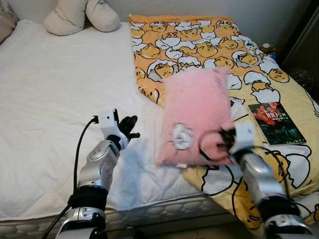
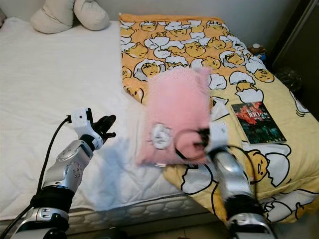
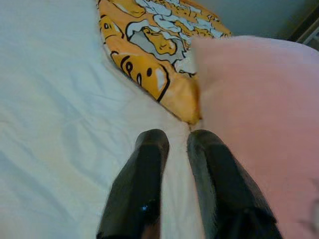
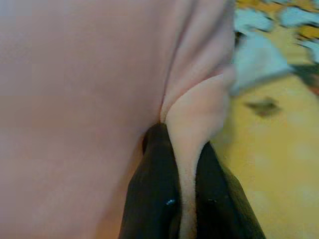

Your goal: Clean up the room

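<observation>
While clenched on a fold of fabric, right gripper (image 4: 185,164): it held the near right corner of the fluffy pink rectangular pillow (image 1: 195,114), a pinch of pink plush squeezed between its two black fingers (image 4: 152,189).
Pillow: it lay across the left edge of the yellow-and-orange cartoon-egg blanket (image 1: 199,45), its near end over the white quilted mattress cover (image 1: 50,99), a small white round patch (image 1: 182,137) near its lower left.
Left gripper (image 3: 175,149): it hovered above the white cover just left of the pillow, not touching it, its fingers (image 3: 142,179) nearly together with a narrow gap and nothing between them.
Book: a dark-covered paperback (image 1: 275,122) lay flat on the blanket, right of the pillow and apart from it.
Cushions: two cream lumpy cushions (image 1: 82,16) sat at the bed's far end, well beyond the pillow.
</observation>
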